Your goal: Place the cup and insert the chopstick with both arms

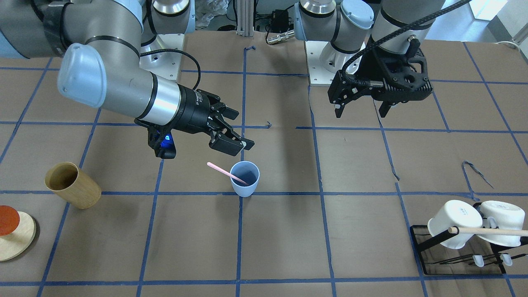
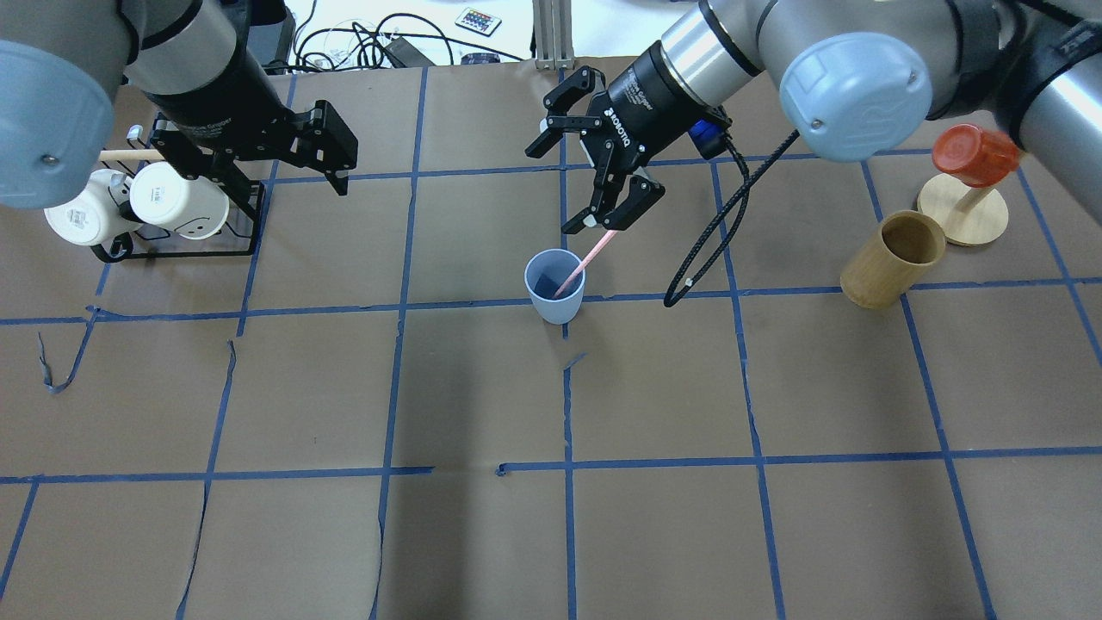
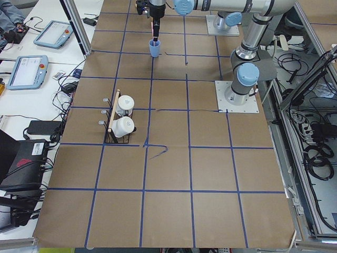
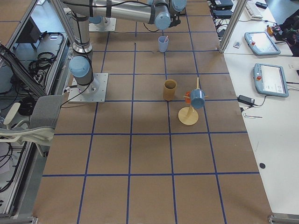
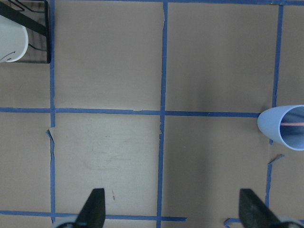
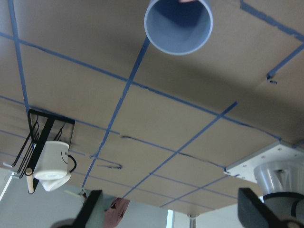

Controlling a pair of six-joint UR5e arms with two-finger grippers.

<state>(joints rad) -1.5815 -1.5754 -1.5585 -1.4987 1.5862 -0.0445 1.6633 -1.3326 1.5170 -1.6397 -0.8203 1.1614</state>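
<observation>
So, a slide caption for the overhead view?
Pink chopstick leans in the blue cup, right claw open over it; left claw open near the mug rack.

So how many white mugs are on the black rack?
2, side by side on the black rack at the robot's left end of the table: one mug nearer the middle, the other mug toward the edge. None looks hidden.

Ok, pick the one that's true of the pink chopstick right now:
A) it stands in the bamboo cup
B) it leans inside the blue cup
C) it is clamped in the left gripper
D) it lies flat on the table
B: the pink chopstick has its lower end down in the blue cup and its upper end sticking out over the rim, while the right gripper is open above it.
</observation>
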